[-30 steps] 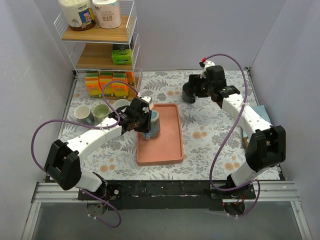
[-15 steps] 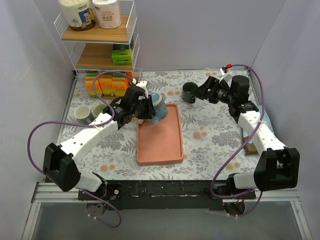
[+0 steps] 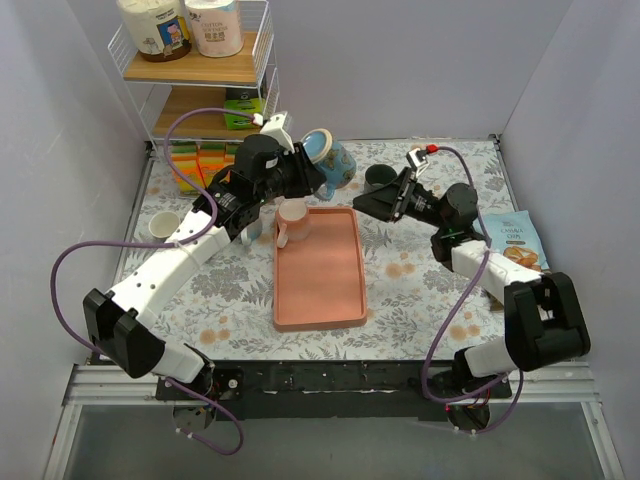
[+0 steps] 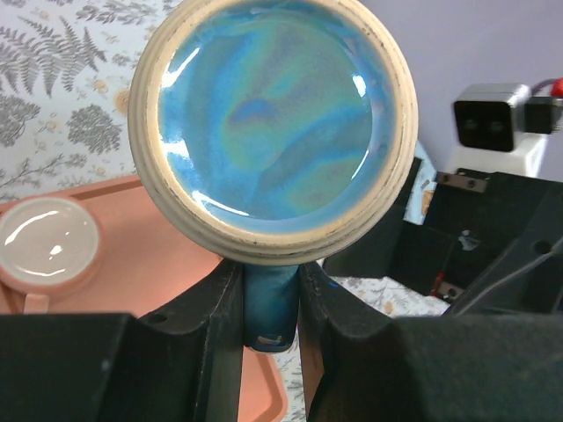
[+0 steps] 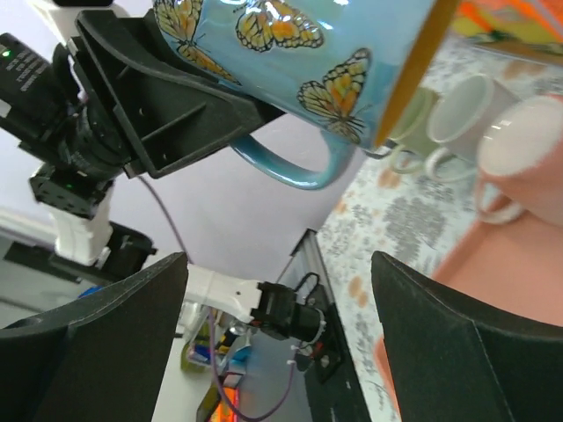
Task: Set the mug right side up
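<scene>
The blue butterfly mug (image 3: 328,162) hangs tilted in the air over the far end of the pink tray (image 3: 330,290). My left gripper (image 3: 305,175) is shut on its handle. In the left wrist view a round blue end of the mug (image 4: 273,114) with a cream rim faces the camera, and the handle sits clamped in the gripper (image 4: 270,303). My right gripper (image 3: 387,203) is open and empty, just right of the mug and pointing at it. In the right wrist view the mug (image 5: 290,44) fills the top, beyond the gripper (image 5: 281,352).
A pink mug (image 3: 292,220) stands on the tray's far left corner. A dark mug (image 3: 378,178) sits behind the right gripper. A white mug (image 3: 160,226) is at the left, partly under my left arm. A wire shelf rack (image 3: 200,90) with sponges (image 3: 195,165) stands at the back left. A snack bag (image 3: 515,240) lies at the right.
My left arm has lifted the blue mug off the tray, up and toward the back, tilting it. My right arm has swung in toward the mug from the right.
</scene>
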You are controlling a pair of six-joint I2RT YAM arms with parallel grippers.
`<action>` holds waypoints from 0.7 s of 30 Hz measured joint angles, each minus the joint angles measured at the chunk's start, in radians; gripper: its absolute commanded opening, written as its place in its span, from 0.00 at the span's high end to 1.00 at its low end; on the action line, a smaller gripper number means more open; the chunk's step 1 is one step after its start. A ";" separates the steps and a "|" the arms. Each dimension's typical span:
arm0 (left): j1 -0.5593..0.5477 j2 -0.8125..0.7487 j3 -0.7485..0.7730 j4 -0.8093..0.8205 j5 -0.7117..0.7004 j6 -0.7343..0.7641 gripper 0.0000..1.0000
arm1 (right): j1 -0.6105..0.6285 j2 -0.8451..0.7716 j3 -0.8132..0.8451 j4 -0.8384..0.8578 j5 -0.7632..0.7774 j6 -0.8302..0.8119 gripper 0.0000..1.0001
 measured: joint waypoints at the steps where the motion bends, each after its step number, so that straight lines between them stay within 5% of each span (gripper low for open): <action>1: 0.000 0.000 0.007 0.005 0.006 -0.003 1.00 | 0.020 0.023 0.012 0.053 -0.001 0.039 0.10; 10: 0.000 0.000 0.019 0.085 0.076 -0.045 1.00 | 0.086 0.291 0.158 0.332 0.035 0.397 0.09; 15: 0.000 0.000 0.031 0.109 0.098 -0.063 1.00 | 0.089 0.305 0.166 0.347 0.046 0.414 0.11; 21: 0.000 -0.003 0.034 0.144 0.122 -0.092 1.00 | 0.103 0.305 0.255 0.359 0.053 0.399 0.28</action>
